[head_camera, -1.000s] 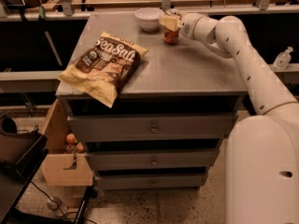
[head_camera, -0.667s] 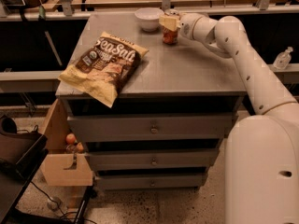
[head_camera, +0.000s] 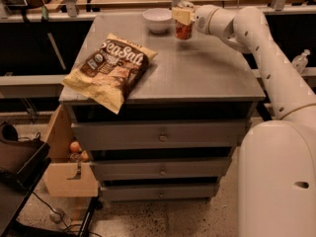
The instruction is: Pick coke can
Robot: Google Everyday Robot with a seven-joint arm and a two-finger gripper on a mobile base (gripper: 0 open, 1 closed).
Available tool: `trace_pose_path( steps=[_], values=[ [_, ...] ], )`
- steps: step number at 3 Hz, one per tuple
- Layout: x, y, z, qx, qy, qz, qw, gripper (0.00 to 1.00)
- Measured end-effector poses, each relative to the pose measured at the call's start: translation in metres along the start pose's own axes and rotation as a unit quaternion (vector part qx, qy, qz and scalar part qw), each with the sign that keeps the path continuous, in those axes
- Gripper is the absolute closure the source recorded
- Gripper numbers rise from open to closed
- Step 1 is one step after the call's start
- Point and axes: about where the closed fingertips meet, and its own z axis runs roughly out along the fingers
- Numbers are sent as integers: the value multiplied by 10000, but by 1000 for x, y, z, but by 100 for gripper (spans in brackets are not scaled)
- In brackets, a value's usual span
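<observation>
Red-orange, the coke can [head_camera: 184,31] is held upright just above the far edge of the worktop [head_camera: 197,78], just right of the white bowl [head_camera: 158,19]. The gripper [head_camera: 181,16] is held over the can's top, closed on it.

**Claw [head_camera: 183,15] at the coke can [head_camera: 183,30]**

The claw is at the can's top, at the far edge of the grey counter [head_camera: 197,73]. A white bowl [head_camera: 157,19] stands just left of the can. A chip bag [head_camera: 111,69] lies front left, overhanging the edge. The white arm [head_camera: 266,58] reaches in from the right.
</observation>
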Motion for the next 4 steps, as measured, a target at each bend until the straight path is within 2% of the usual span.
trace_pose_path(
  steps=[2, 3, 4],
  values=[
    [-105, 16, -70, 27, 108, -505, 9987, 100],
    [-142, 34, -101, -121, 75, -716, 9973, 100],
    [-165, 61, -122, -386, 103, -990, 9943, 100]
  ],
)
